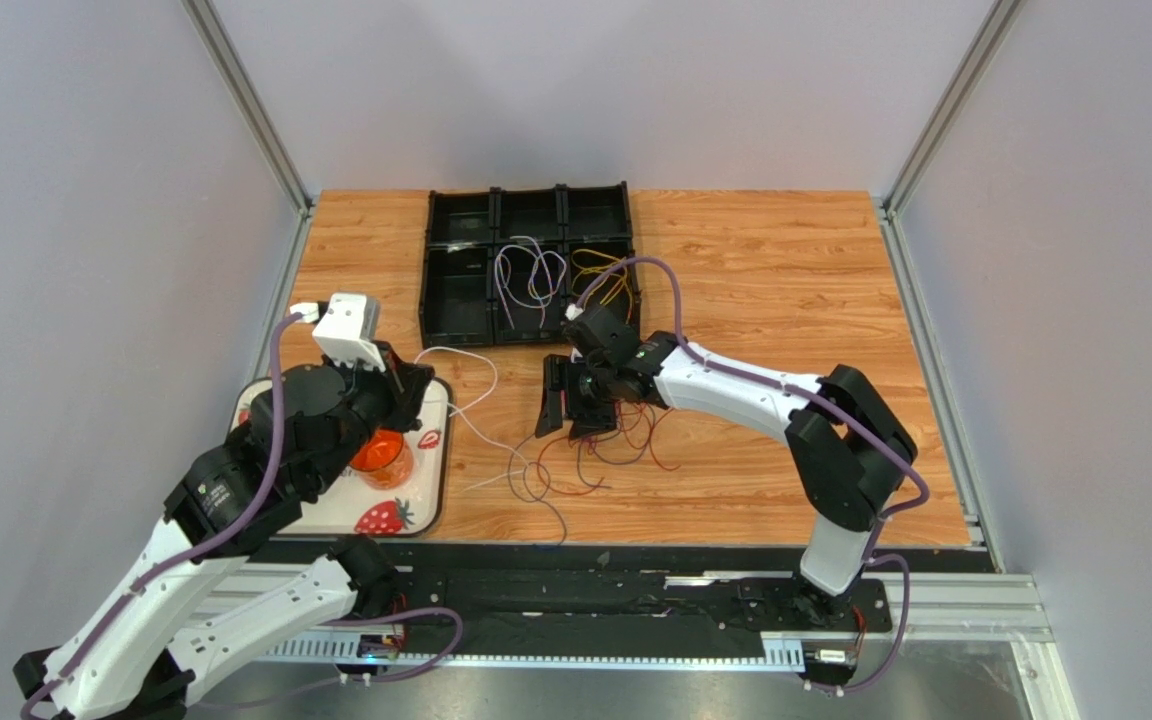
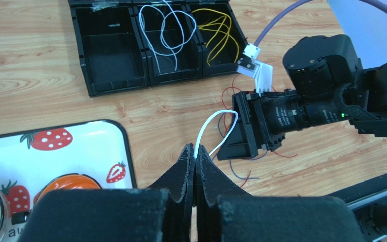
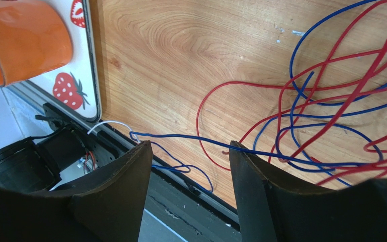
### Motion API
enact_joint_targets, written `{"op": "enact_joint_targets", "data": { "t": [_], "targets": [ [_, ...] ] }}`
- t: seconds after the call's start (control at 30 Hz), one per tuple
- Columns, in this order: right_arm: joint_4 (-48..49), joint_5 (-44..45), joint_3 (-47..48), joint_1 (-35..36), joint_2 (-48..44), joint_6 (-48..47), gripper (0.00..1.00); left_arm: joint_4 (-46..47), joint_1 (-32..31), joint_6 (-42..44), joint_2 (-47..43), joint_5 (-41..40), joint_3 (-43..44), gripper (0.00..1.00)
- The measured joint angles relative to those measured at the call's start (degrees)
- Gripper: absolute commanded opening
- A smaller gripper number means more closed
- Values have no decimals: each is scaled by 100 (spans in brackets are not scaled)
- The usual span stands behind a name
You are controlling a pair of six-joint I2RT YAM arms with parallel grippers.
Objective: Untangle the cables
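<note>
Thin cables — red, blue — looping, tangled.

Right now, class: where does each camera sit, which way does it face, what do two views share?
Top external: above, behind the bases, looking down at the table; left arm, right arm show.
Left wrist: on that wrist, facing the black bins; shut left pincer nips a white cable.
Right wrist: on that wrist, facing down; open right pincer over red and blue cables.
Shared: both wrist views show the strawberry tray.
</note>
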Motion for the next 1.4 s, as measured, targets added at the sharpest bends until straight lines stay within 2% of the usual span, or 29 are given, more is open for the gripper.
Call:
{"op": "enact_joint_targets", "data": {
  "t": [0.13,0.47,0.6,0.9,0.97,1.0,1.03,1.07,1.4],
  "targets": [
    [-2,142,33,72,129,118,56,-15,0,-17,-133,2,-109,0],
    [20,573,149,76,129,280,57,-120,0,-57,-280,20,-216,0],
    [376,675,-114,76,-42,479,59,-133,0,-101,-337,33,-291,0],
    [511,911,-177,76,-50,743,56,-160,0,-190,-455,140,-317,0],
    [520,984,-173,76,7,793,43,-160,0,-212,-481,164,-317,0],
    [518,1023,-173,76,31,813,32,-160,0,-227,-490,181,-317,0],
    [514,1049,-162,76,59,831,6,-160,0,-243,-498,201,-321,0],
    [516,1080,-142,76,87,831,0,-162,0,-254,-507,205,-323,0],
    [503,1174,-68,-33,122,758,0,-262,0,-238,-601,160,-280,0]
  ]
}}
